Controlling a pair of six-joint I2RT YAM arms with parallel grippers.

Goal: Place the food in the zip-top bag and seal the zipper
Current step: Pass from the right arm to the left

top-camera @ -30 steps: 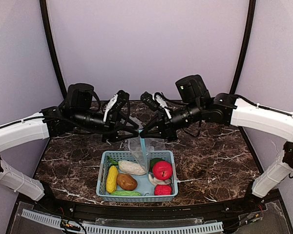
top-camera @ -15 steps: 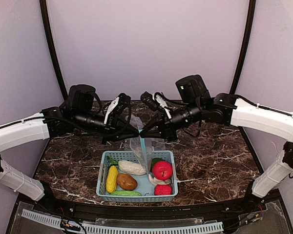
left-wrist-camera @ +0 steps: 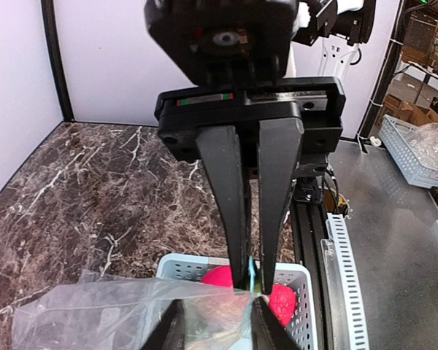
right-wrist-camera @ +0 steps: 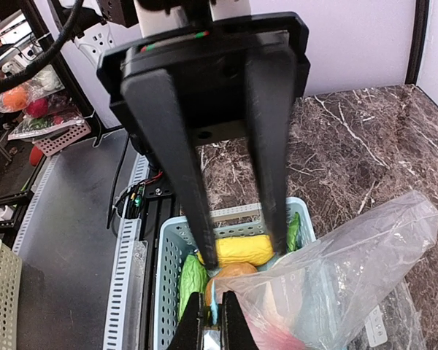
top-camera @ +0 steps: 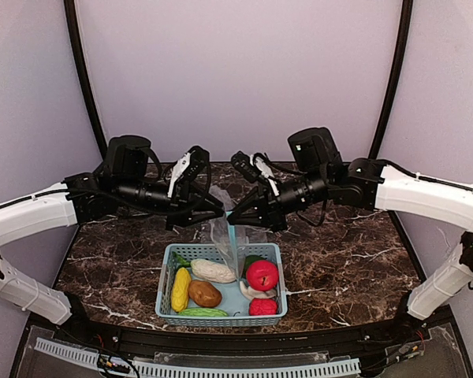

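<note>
Holding stage; no food bagged yet. Zip-top bag point(top-camera: 225, 240): clear, hanging limp above the light blue basket point(top-camera: 165, 293), nothing visible inside, mouth not spread. Right gripper point(top-camera: 231, 214): clamped on the bag's blue zipper strip. Left gripper point(top-camera: 218, 211): jaws a little apart at the same top edge, astride the film; whether it has any hold cannot be told. Food, all in the basket: corn point(top-camera: 180, 289), potato point(top-camera: 205, 294), radish point(top-camera: 213, 271), apple point(top-camera: 262, 275), small red fruit point(top-camera: 262, 307), green pod point(top-camera: 203, 313), mushroom point(top-camera: 252, 291), dark green fruit point(top-camera: 251, 261) beside the bag. Remaining, by judgement: open the mouth, load every piece, press the zipper shut.
</note>
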